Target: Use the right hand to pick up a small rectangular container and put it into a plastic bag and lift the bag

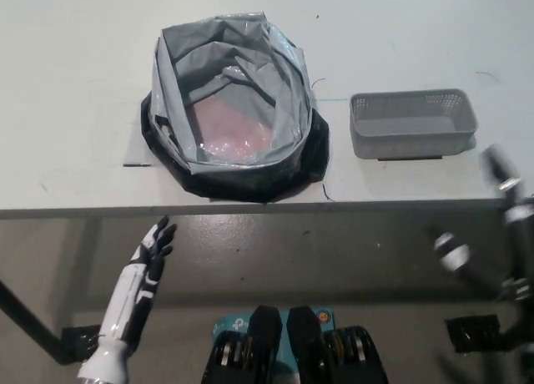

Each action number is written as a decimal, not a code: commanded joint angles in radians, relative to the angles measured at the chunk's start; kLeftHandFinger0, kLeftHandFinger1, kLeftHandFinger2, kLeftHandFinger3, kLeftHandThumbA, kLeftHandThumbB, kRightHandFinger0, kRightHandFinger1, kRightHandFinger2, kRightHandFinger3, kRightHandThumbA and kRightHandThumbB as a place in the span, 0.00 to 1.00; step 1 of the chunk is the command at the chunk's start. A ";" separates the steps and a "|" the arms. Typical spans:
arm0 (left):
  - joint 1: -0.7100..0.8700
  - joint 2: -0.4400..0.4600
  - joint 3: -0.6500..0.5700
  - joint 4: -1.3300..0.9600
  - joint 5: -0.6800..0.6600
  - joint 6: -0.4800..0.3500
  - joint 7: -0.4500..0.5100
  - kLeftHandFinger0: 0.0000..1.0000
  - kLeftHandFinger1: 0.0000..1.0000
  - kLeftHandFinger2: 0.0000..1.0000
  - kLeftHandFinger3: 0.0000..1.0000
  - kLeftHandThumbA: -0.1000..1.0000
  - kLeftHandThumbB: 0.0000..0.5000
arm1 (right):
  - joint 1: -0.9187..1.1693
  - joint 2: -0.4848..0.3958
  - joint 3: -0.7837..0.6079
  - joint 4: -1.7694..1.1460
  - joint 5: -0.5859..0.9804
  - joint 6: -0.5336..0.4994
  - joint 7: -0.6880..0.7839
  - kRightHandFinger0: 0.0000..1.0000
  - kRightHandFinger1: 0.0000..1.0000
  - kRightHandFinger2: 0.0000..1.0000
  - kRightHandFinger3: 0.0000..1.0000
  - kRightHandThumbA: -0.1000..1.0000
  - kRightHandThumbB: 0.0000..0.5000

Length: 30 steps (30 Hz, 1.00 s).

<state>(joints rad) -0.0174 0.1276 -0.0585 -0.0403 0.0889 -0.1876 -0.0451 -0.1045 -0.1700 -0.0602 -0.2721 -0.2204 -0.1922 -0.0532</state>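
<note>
Grey container (412,124) near table edge (375,205)

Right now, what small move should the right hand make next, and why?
Probably reach forward and left toward the grey basket. It sits untouched on the table, right of the open bag, while the right hand is blurred at the table's edge, holding nothing visible. The left hand rests low.
</note>
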 commanded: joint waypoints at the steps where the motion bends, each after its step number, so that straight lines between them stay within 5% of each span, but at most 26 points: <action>1: -0.016 -0.003 -0.015 -0.043 -0.005 -0.032 -0.019 1.00 1.00 1.00 1.00 1.00 0.25 | -0.087 -0.093 -0.063 -0.113 -0.004 0.108 0.037 1.00 1.00 1.00 1.00 0.81 0.40; 7: -0.025 -0.004 -0.013 -0.040 -0.010 -0.023 -0.022 1.00 1.00 1.00 1.00 1.00 0.22 | -0.310 -0.286 -0.044 -0.116 0.024 0.364 0.203 1.00 1.00 1.00 1.00 0.99 0.66; 11: -0.020 -0.003 -0.009 -0.037 -0.008 -0.028 -0.020 1.00 1.00 1.00 1.00 1.00 0.22 | -0.521 -0.429 0.052 -0.069 0.011 0.506 0.377 1.00 1.00 1.00 1.00 1.00 0.66; 14: -0.023 -0.002 -0.005 -0.033 -0.011 -0.026 -0.019 1.00 1.00 1.00 1.00 1.00 0.24 | -0.698 -0.498 0.164 0.057 -0.047 0.559 0.507 1.00 1.00 1.00 1.00 1.00 0.82; 16: -0.013 0.001 -0.008 -0.034 -0.013 -0.026 -0.024 1.00 1.00 1.00 1.00 1.00 0.24 | -0.834 -0.541 0.275 0.180 -0.112 0.584 0.629 1.00 1.00 1.00 1.00 1.00 0.84; 19: 0.005 0.003 -0.010 -0.043 -0.018 -0.015 -0.030 1.00 1.00 1.00 1.00 1.00 0.27 | -1.035 -0.509 0.412 0.463 -0.156 0.568 0.775 1.00 1.00 1.00 1.00 1.00 0.95; 23: 0.024 0.004 -0.009 -0.051 -0.021 -0.019 -0.032 1.00 1.00 1.00 1.00 1.00 0.25 | -1.162 -0.444 0.512 0.703 -0.163 0.533 0.871 1.00 1.00 1.00 1.00 1.00 0.87; 30: 0.057 0.005 -0.012 -0.058 -0.017 -0.027 -0.032 1.00 1.00 1.00 1.00 1.00 0.26 | -1.254 -0.344 0.625 0.963 -0.179 0.552 0.932 1.00 1.00 1.00 1.00 1.00 0.87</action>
<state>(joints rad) 0.0033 0.1190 -0.0716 -0.0418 0.0896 -0.1799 -0.0603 -1.0039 -0.5293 0.3634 0.3344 -0.2870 0.2385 0.4475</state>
